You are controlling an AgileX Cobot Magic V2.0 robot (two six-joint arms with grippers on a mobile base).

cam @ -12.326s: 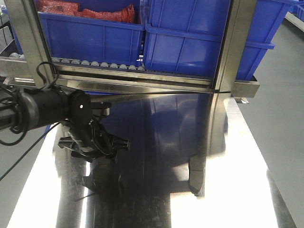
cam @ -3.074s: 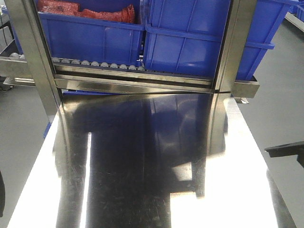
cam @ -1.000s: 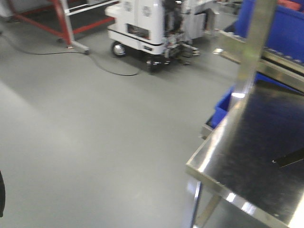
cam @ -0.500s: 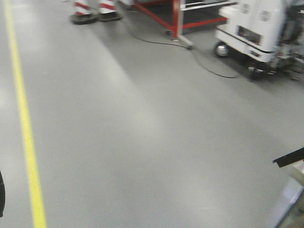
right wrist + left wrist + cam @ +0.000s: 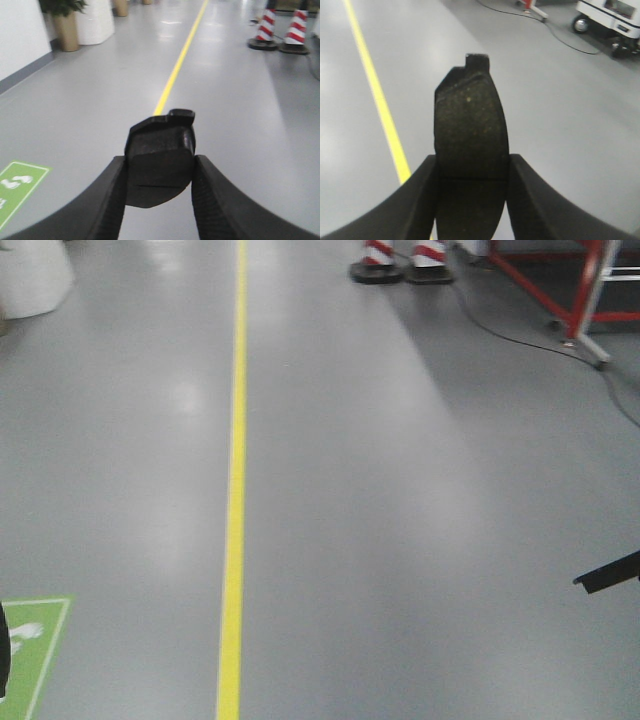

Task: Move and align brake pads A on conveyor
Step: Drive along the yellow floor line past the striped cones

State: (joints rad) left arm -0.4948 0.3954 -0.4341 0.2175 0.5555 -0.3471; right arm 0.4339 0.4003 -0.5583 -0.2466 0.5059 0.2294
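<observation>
the floor (image 5: 400, 490) is smooth grey with a soft sheen, giving pale, blurred reflections. the yellow line (image 5: 235, 490) and green marking (image 5: 35, 640) on it look like flat paint. the brake pad (image 5: 470, 125) in the left pincer (image 5: 472, 165) has a rough, granular, matt charcoal face with tiny pale flecks. the second brake pad (image 5: 159, 155), in the right pincer (image 5: 159, 165), looks matt black, its grain blurred. that pincer's fingers (image 5: 212, 205) are matt black and finely stippled.

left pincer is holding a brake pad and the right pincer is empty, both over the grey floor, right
Not quite. The right pincer is not empty: the right wrist view shows it shut on a second brake pad. The left pincer does hold a brake pad, both over the grey floor.
</observation>
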